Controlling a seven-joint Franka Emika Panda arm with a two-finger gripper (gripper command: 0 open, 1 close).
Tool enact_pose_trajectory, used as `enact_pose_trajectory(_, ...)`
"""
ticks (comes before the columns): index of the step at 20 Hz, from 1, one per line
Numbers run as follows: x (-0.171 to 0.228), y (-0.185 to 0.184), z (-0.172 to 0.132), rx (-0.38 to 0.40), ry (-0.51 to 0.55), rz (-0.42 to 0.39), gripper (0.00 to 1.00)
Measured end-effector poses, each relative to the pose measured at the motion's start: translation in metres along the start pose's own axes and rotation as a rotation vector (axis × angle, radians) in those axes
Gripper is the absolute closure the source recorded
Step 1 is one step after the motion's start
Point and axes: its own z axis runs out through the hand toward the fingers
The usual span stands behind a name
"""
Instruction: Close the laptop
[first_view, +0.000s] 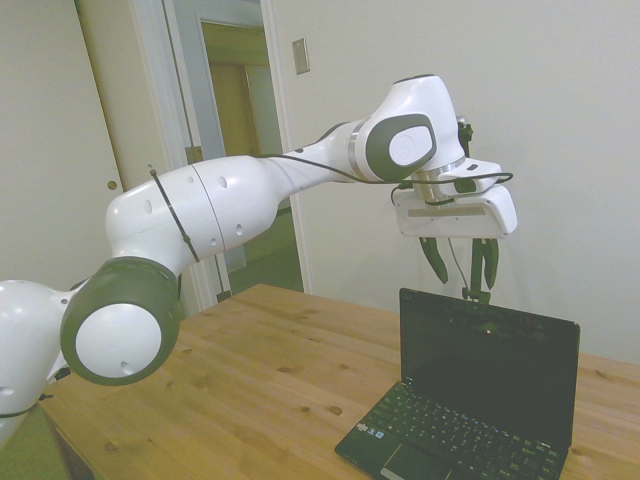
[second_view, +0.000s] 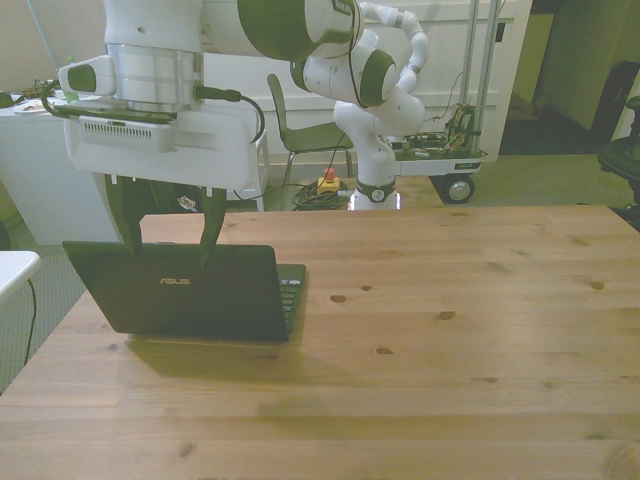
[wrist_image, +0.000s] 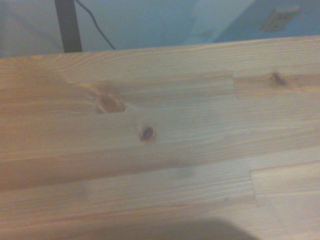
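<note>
A black laptop (first_view: 488, 365) stands open near the table's edge, at the front view's left, its lid (second_view: 175, 292) upright and the keyboard (first_view: 450, 435) showing in the side view. My gripper (first_view: 460, 272) hangs pointing down behind the lid, open, with its fingers spread wide (second_view: 170, 250). The fingertips (second_view: 207, 255) reach down to about the height of the lid's top edge. I cannot tell whether they touch it. The wrist view shows bare wooden table (wrist_image: 160, 140) and a dark blurred edge (wrist_image: 230, 231) at the bottom of the picture.
The wooden table (second_view: 450, 330) stretches wide toward the front view's right. Beyond the table stand a chair (second_view: 300, 135), a wheeled cart (second_view: 450, 160) and a white counter (second_view: 30, 150). A wall and a door (first_view: 50, 150) lie behind the arm.
</note>
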Motion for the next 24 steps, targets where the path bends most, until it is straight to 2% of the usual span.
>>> enact_pose_trajectory(19, 0.016, 0.029, 0.023, -0.016, -0.009, -0.042, 1.00)
enact_pose_trajectory(24, 0.013, 0.036, 0.020, -0.020, -0.030, -0.063, 1.00)
